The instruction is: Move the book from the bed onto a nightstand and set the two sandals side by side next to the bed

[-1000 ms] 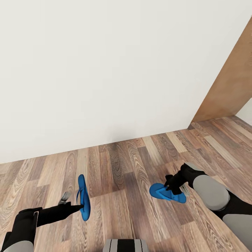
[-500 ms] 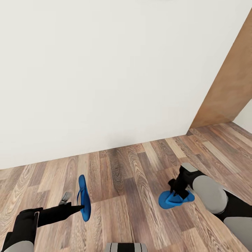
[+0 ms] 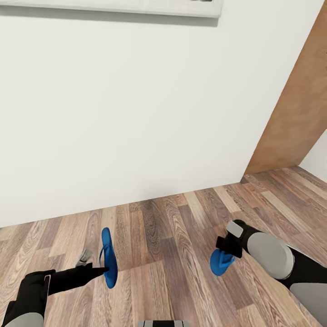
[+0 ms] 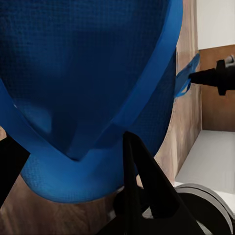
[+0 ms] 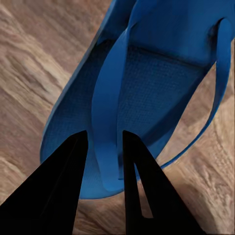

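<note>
Each claw is clamped on one bright blue flat flip-flop, left claw (image 3: 105,269) and right claw (image 3: 225,255), both sandals hanging edge-up, well apart over the wood-plank floor (image 3: 172,227).

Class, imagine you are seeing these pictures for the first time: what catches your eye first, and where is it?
Two bright blue sandals stand out against the wood-plank floor: the left gripper holds one sandal edge-up, and the right gripper holds the other sandal. Behind them rises a plain white wall.

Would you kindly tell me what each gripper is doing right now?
Left gripper: closed on the left sandal.
Right gripper: closed on the right sandal's strap.
</note>
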You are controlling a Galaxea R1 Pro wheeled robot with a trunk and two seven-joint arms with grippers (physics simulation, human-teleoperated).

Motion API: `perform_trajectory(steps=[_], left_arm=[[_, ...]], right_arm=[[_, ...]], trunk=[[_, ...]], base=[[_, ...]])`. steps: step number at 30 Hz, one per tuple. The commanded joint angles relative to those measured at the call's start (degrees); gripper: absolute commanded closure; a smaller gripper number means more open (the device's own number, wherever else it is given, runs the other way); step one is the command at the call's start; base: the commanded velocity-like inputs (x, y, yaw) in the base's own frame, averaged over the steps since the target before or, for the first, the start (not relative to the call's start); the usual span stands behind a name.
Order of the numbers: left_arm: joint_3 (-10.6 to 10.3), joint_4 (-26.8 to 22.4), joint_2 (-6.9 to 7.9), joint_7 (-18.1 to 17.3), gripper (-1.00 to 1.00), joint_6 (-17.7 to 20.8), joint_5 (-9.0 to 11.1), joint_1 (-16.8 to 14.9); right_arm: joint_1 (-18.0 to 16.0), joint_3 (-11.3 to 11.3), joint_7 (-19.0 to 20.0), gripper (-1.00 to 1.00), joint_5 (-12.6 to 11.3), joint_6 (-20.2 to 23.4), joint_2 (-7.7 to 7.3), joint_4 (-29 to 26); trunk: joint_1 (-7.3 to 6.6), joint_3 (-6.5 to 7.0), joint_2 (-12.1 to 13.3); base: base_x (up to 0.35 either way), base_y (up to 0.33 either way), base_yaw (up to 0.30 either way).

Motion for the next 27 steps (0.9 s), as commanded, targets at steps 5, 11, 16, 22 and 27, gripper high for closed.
perform_trajectory(steps=[5,11,16,22,27], left_arm=[[0.2,0.0,-0.03,1.73,1.0,0.56,-1.07,-0.07],[0.13,0.01,-0.1,3.67,1.0,0.49,-1.08,-0.07],[0.17,0.01,-0.08,3.91,1.0,0.46,-1.14,-0.07],[0.19,0.01,-0.03,4.01,1.0,0.46,-1.23,-0.07],[0.2,0.01,0.08,4.11,1.0,0.46,-1.31,-0.07]], right_arm=[[2.16,-0.03,8.4,1.0,9.51,-0.34,-0.19,0.7],[3.8,-0.08,13.31,1.0,13.35,-0.53,-0.98,0.87],[3.99,-0.14,13.9,1.0,13.78,-0.62,-2.63,0.89],[4.11,-0.2,14.44,1.0,13.73,-0.58,-3.86,0.89],[4.12,-0.3,14.73,1.0,13.76,-0.59,-3.75,0.89]], trunk=[[-0.14,1.07,0.05],[-0.29,2.39,0.13],[-0.42,3.5,0.19],[-0.58,4.83,0.27],[-0.7,5.94,0.34]], base=[[0.0,0.0,0.0],[0.0,0.0,0.0],[0.0,0.0,0.0],[0.0,0.0,0.0],[0.0,0.0,0.0]])
